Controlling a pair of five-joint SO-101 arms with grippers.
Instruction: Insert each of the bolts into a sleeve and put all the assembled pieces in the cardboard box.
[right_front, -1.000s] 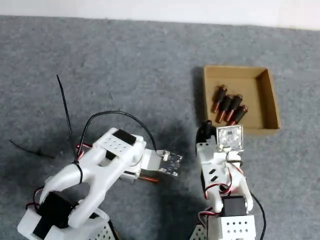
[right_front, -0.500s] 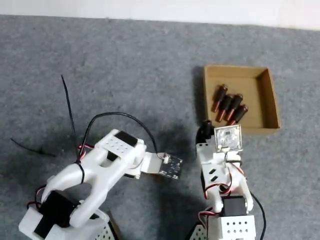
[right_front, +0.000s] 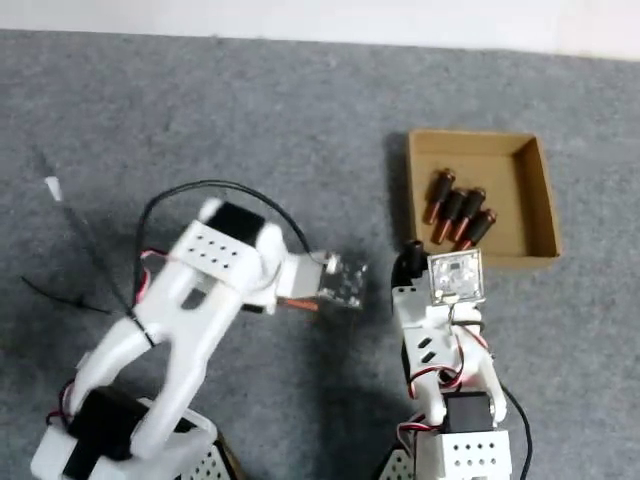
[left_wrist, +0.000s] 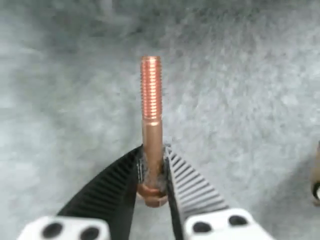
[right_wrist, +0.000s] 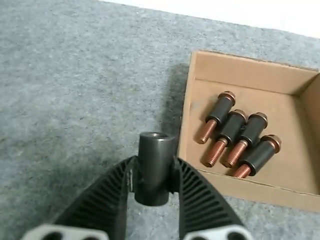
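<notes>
My left gripper (left_wrist: 152, 172) is shut on a copper bolt (left_wrist: 151, 100), clamped near its head with the threaded end pointing away over the grey carpet. In the high view that arm's gripper (right_front: 330, 292) hangs left of the right arm. My right gripper (right_wrist: 154, 167) is shut on a black sleeve (right_wrist: 155, 150), held upright with its open bore on top; in the high view the sleeve (right_front: 408, 262) sits just short of the cardboard box (right_front: 537, 205). Several assembled bolt-and-sleeve pieces (right_wrist: 240, 142) lie side by side in the box (right_wrist: 240, 72).
A thin black cable tie (right_front: 60, 298) lies on the carpet at the far left. Both arm bases stand at the near edge. Open carpet stretches between the arms and behind the box up to a white strip at the far edge.
The left arm has lifted and swung farther out, carrying the bolt up and a little toward the far edge. The right arm and its sleeve have stayed put.
</notes>
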